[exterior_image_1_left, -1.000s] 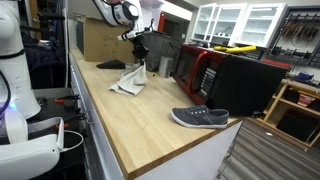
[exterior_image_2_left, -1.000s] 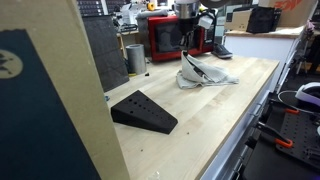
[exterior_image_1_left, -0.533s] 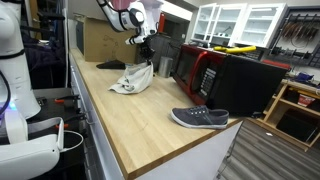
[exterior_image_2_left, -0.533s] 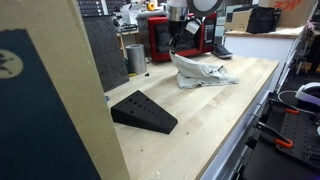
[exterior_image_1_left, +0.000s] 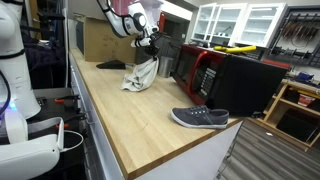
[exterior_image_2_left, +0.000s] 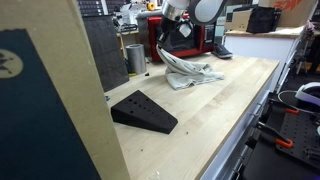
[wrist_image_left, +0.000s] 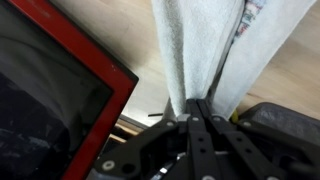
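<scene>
The grey cloth (exterior_image_1_left: 141, 75) hangs in the upper centre of the frame. The end effector (exterior_image_1_left: 150, 54) is clamped on its top, and its lower folds rest on the pale wooden tabletop (exterior_image_1_left: 130, 125) of a workshop. A red microwave (exterior_image_1_left: 205, 70) stands just right of the cloth, and a shoe (exterior_image_1_left: 200, 117) lies at lower right. Only an exterior view shows the black wedge (exterior_image_2_left: 143, 110). The wrist view shows the cloth pinched.

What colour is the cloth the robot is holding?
The cloth is pale grey-white. It shows best in the wrist view, pinched in the gripper.
</scene>
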